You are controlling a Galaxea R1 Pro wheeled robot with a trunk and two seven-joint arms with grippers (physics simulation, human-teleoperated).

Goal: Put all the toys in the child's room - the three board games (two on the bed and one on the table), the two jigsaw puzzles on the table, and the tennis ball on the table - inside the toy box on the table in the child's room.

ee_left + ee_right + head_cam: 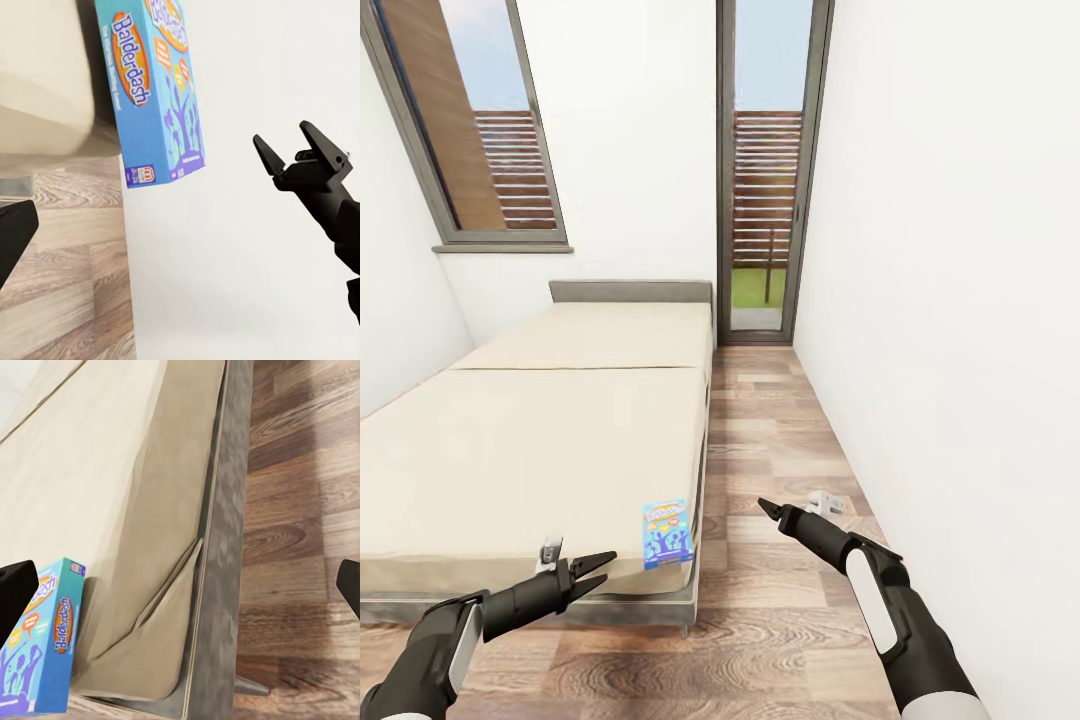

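A blue board game (pixel 665 533) with cartoon figures lies flat on the near right corner of the bed (pixel 560 440), at the beige mattress's edge. It also shows as the blue board game (pixel 154 90) and the blue board game (pixel 37 652) in the wrist views. My left gripper (pixel 596 568) hovers open just left of it, in front of the bed's foot. My right gripper (pixel 768 509) hangs open over the floor to the game's right; the left wrist view shows that gripper (pixel 294 146) with its fingers spread. The table, toy box, jigsaw puzzles and tennis ball are out of view.
A wood-plank aisle (pixel 780 420) runs between the bed's dark grey frame (pixel 225 585) and the white right wall (pixel 960 300), ending at a tall glass door (pixel 765 200). A slanted window (pixel 490 130) sits higher up, to the left of the grey headboard (pixel 630 291).
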